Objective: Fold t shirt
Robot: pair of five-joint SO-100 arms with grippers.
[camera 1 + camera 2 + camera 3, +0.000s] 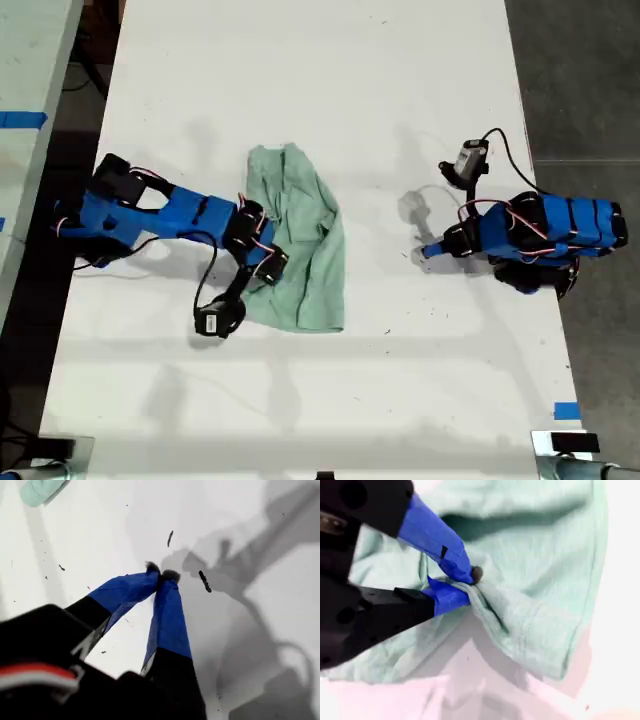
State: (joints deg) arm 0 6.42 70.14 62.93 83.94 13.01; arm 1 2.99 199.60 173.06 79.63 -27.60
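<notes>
The t shirt (310, 235) is a pale mint-green rumpled strip lying on the white table (320, 80), just left of the middle in the exterior view. My second gripper (274, 263) reaches in from the exterior view's left and is shut on a pinched fold of the t shirt (540, 555); its blue-taped fingertips (462, 570) press the cloth together at the gripper (466, 586). My first gripper (425, 250), on the exterior view's right, rests shut and empty over bare table, well apart from the shirt. Its tips meet at the gripper (161, 575), and only a corner of the t shirt (40, 490) shows far off.
A blue tape mark (566, 410) sits near the table's front edge at the exterior view's right. Dark floor (580, 80) lies beyond the table's right edge, and another bench with blue tape (20, 120) stands at the left. Cables (205, 275) trail from both arms.
</notes>
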